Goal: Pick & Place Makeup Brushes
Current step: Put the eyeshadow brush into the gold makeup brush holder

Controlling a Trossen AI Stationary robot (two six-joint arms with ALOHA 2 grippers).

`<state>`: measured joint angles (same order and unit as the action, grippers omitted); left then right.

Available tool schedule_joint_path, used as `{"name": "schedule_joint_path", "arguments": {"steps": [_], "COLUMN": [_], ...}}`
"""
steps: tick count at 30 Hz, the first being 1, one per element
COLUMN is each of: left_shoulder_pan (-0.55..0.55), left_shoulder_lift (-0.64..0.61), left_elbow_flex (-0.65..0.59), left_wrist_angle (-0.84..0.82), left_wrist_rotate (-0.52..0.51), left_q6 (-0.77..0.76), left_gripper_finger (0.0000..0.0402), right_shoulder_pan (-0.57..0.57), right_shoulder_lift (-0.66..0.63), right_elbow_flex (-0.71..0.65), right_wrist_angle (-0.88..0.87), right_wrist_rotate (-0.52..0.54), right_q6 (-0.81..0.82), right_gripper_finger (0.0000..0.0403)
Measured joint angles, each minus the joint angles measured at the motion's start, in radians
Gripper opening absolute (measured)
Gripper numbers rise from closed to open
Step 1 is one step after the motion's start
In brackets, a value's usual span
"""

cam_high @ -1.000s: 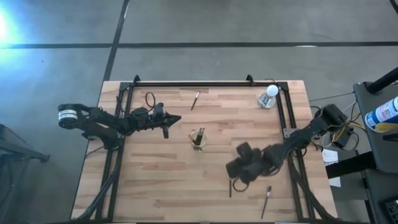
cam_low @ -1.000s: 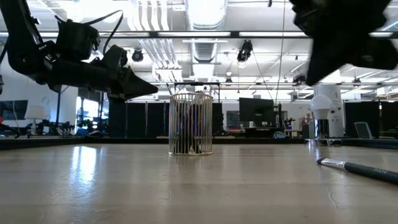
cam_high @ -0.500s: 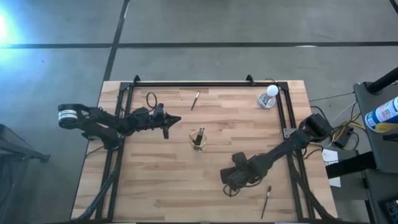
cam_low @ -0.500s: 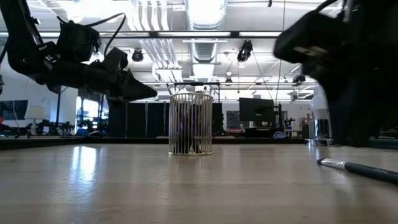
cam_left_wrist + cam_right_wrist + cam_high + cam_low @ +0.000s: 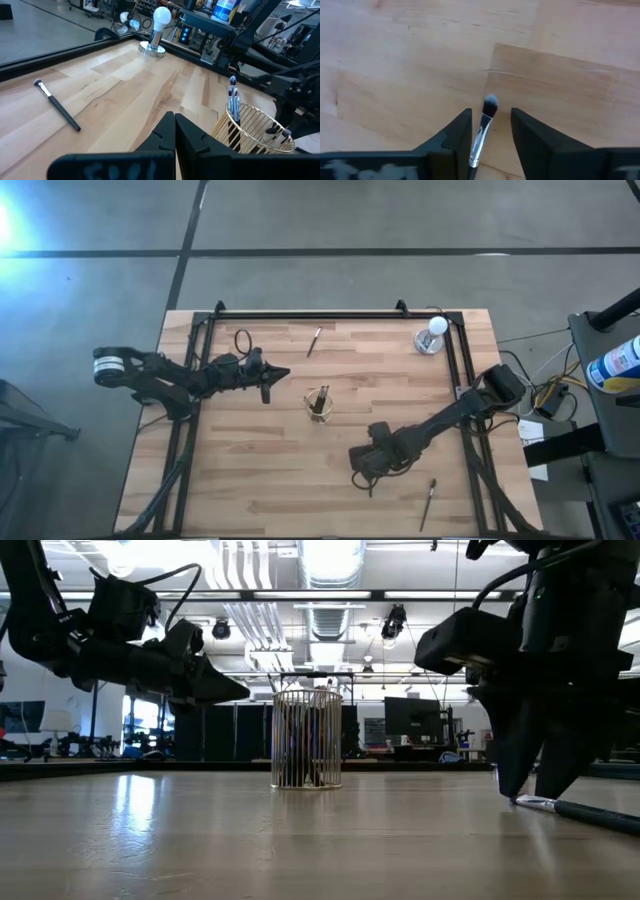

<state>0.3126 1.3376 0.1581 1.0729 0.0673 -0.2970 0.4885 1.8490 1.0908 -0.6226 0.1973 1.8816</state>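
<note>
Right gripper: the right gripper (image 5: 489, 131) is down at the table (image 5: 250, 480) in the near half, right of centre; its fingers (image 5: 456, 132) stand apart.
Brush at the gripper: a brush (image 5: 483, 131) lies flat on the wood in the gap between the two fingers, pale bristle tip pointing away from the wrist; neither finger is seen pressing on it.
Same brush from the side: in the low view the right gripper (image 5: 530, 785) has its tips at table level, at the end of the brush (image 5: 575, 810) lying there.
Other loose brushes: one brush (image 5: 428, 502) lies near the front edge, to the right of the right gripper (image 5: 368, 475); another brush (image 5: 314, 340) lies near the far rail, well apart from both arms.
Basket: a wire basket (image 5: 319, 403) stands upright near the table's middle with several brushes (image 5: 232, 102) standing in it.
Left gripper: the left gripper (image 5: 283, 371) hangs above the table left of the basket, fingers together and empty.
Edges and room: a black rail (image 5: 310, 315) runs along the far side, with a white round-topped lamp (image 5: 433, 332) at the far right corner; bare wood lies between the right gripper and the basket.
</note>
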Motion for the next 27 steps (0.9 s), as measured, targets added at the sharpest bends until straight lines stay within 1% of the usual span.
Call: {"name": "schedule_joint_path", "arguments": {"steps": [3, 6, 10, 27], "left_shoulder_pan": [0.000, 0.000, -0.001, -0.001], "left_shoulder_lift": [0.000, 0.000, 0.000, 0.000], "left_elbow_flex": [-0.002, -0.002, -0.005, -0.016], "left_wrist_angle": [0.000, 0.000, 0.000, 0.009], "left_wrist_rotate": [0.000, 0.000, 0.000, -0.001], "left_q6": [-0.012, -0.014, -0.018, -0.036], "left_gripper_finger": [0.0000, 0.0000, 0.0000, 0.0000], "right_shoulder_pan": [0.000, -0.004, -0.013, -0.060], "right_shoulder_lift": [0.006, 0.015, 0.020, 0.046], "right_elbow_flex": [0.002, 0.008, 0.013, 0.015], "right_wrist_angle": [0.006, 0.043, 0.058, 0.081], "right_wrist_rotate": [0.010, 0.013, 0.013, -0.033], "right_q6": [-0.004, -0.047, -0.065, -0.175], "right_gripper_finger": [0.0104, 0.0083, 0.0066, 0.0059]}}
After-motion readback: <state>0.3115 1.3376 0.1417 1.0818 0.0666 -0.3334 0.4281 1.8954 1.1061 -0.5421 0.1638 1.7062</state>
